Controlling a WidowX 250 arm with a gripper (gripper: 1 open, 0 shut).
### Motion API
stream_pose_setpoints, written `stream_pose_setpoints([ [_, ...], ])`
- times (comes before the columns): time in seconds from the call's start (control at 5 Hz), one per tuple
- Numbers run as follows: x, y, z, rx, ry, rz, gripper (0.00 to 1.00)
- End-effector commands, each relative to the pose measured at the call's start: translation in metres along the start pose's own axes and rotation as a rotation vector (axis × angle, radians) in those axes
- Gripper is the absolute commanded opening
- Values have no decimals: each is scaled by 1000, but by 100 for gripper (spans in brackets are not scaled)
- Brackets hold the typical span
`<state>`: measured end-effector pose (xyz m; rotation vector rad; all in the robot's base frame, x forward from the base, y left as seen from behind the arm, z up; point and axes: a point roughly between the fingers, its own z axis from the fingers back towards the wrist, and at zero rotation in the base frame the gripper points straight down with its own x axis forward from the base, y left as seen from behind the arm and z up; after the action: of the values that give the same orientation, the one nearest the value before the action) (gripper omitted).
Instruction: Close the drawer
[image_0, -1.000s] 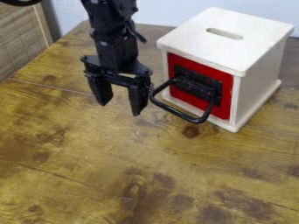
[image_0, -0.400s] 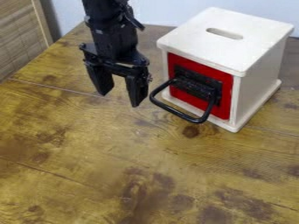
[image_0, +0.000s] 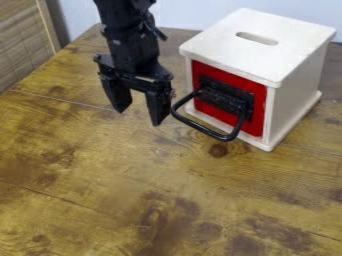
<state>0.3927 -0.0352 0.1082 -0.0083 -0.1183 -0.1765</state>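
The drawer (image_0: 227, 98) has a red front with a black plate and sits in the pale wooden box (image_0: 263, 55), its front nearly flush with the box's face. Its large black loop handle (image_0: 205, 122) sticks out toward the lower left. My gripper (image_0: 138, 104) hangs open just left of the handle, black fingers pointing down over the table. The right finger (image_0: 160, 103) stands close beside the handle's left end; I cannot tell if they touch.
The wooden table (image_0: 134, 190) is stained and dark-spotted, with open surface in front and to the left. A slatted wooden panel (image_0: 20, 45) stands at the far left. A pale wall runs behind the box.
The gripper has shifted slightly, first up and left, then a little back down and right toward the handle. The drawer looks unchanged.
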Motion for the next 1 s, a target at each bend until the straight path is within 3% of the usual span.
stream_pose_setpoints([
  [0.0, 3, 8, 10, 4, -36, -31, 100],
  [0.2, 2, 11, 6, 1, -32, -37, 100],
  [0.4, 7, 9, 15, 9, -27, 36, 100],
  [0.6, 15, 7, 25, 26, -51, 88, 100],
  [0.8, 13, 12, 38, 15, -49, 48, 100],
])
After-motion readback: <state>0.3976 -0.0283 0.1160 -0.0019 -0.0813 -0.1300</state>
